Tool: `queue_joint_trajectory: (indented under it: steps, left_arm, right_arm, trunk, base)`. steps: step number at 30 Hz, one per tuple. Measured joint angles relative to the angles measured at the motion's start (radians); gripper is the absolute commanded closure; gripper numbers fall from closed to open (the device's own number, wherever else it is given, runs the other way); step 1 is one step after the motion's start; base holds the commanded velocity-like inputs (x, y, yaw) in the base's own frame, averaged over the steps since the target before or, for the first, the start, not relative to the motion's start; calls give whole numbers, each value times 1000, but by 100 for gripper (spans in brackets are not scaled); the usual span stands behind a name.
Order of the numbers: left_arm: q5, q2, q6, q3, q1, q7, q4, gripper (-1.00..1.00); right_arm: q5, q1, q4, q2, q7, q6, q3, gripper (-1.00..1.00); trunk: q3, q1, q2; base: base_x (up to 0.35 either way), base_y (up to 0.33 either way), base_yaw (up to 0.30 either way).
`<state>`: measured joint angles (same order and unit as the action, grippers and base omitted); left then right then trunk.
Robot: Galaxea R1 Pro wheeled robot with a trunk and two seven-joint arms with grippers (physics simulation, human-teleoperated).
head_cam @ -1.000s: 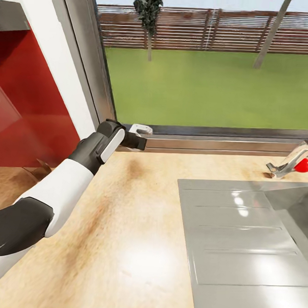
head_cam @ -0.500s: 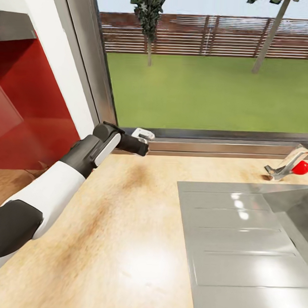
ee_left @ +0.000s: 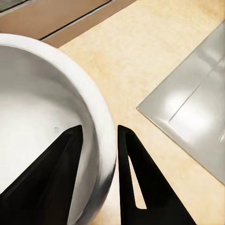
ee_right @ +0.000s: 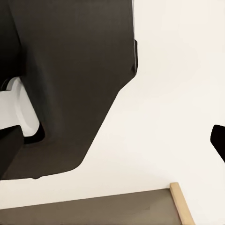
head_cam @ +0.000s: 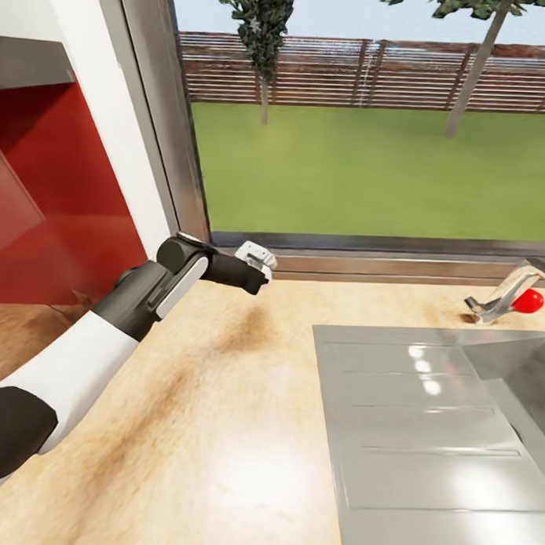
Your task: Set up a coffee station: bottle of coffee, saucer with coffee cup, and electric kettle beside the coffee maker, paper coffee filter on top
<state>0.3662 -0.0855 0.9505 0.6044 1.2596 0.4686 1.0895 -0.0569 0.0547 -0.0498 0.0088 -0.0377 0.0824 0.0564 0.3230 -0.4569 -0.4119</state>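
My left gripper (head_cam: 257,266) is shut on the rim of the white coffee cup (ee_left: 42,103), one black finger inside the cup and one outside. In the head view the coffee cup (head_cam: 256,254) is hidden behind my hand. It is held a little above the back of the light tan kitchen countertop (head_cam: 220,428), close to the window sill. In the right wrist view a black fingertip (ee_right: 218,140) shows at the picture's edge, in front of my own dark and white body; whether that gripper is open or shut is not visible.
A steel sink drainboard (head_cam: 424,419) takes up the right of the worktop, with a tap with a red knob (head_cam: 509,296) behind it. A large window (head_cam: 371,150) runs along the back. A red wall panel (head_cam: 55,202) and a grey slab (head_cam: 28,60) stand at the left.
The left arm has drawn back a little from the sill toward me, carrying the cup. The head camera has tilted up slightly, showing more sky.
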Motion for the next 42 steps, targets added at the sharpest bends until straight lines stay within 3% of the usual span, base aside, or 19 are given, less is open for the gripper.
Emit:
queue_joint_trajectory:
  steps: [8,27,42]
  left_arm:
    - [0,-17,4,0,-1,-1,17,100]
    - [1,-18,10,0,-15,-3,56,100]
    - [1,-18,10,2,-32,-3,94,100]
  right_arm:
    - [0,0,1,0,0,-1,-1,-100]
    - [0,0,1,0,0,-1,-1,-100]
    - [0,0,2,0,0,-1,-1,-100]
  trunk:
    - [-12,0,0]
    - [-42,0,0]
    - [-65,0,0]
  base:
    - [0,0,0]
    - [-4,-3,0]
    - [-146,-208,0]
